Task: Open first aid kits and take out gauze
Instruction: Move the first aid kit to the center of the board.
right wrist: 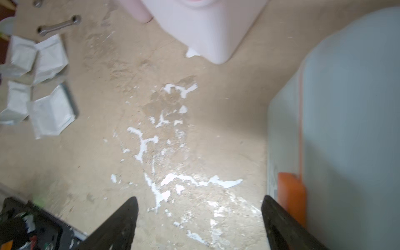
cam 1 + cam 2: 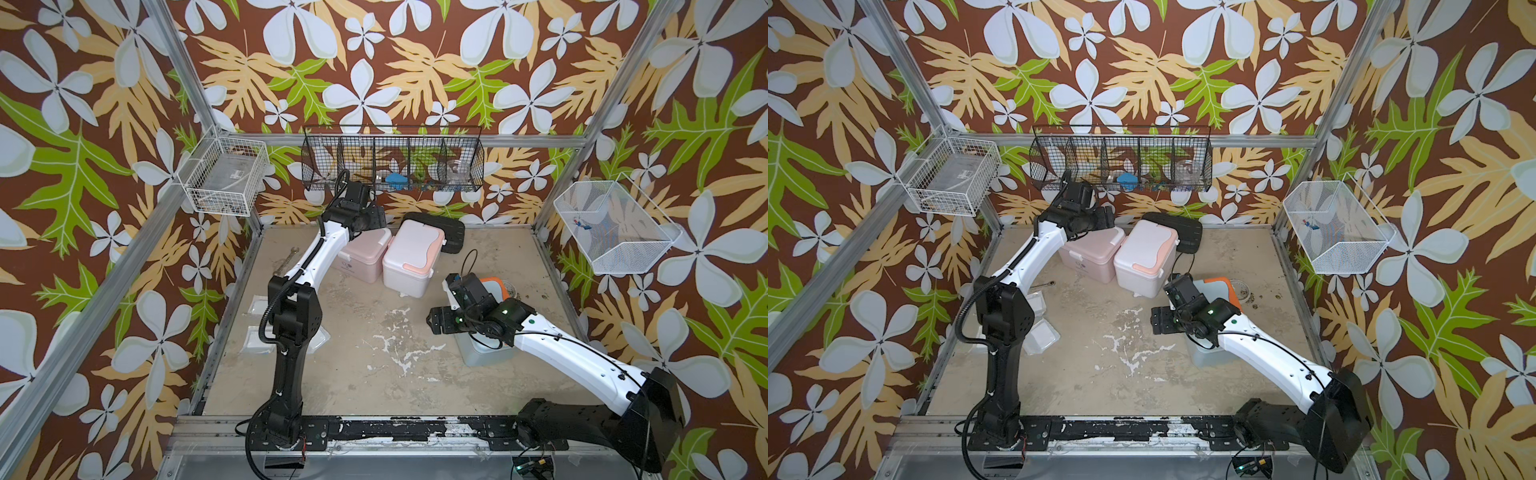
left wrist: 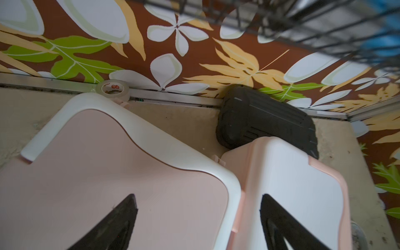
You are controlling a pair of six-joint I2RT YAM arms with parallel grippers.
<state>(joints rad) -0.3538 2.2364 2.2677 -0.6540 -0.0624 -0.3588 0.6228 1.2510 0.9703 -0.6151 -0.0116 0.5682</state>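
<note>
Nearest the lens in the right wrist view, the right gripper [image 1: 200,197] hung spread wide and empty over bare beige tabletop [image 1: 86,162]. Just beside one finger stood the rounded light blue plastic first aid kit [image 1: 346,108], its orange front latch [image 1: 291,194] close to that fingertip. In both top views this kit sat right of centre under the right arm, latch side facing the frame's left, long axis seemingly running up the frame. The right arm was nearer, and I judged the latch lay sideways from its gripper. The left gripper [image 3: 198,195], likewise spread and empty, hovered above the rounded pink plastic kit with white handle [image 3: 108,162], which abutted the white plastic kit with peach handle [image 3: 303,184]. Both lids looked shut. Flat white gauze packets [image 2: 1040,337] lay at lower left, beside the left arm.
</note>
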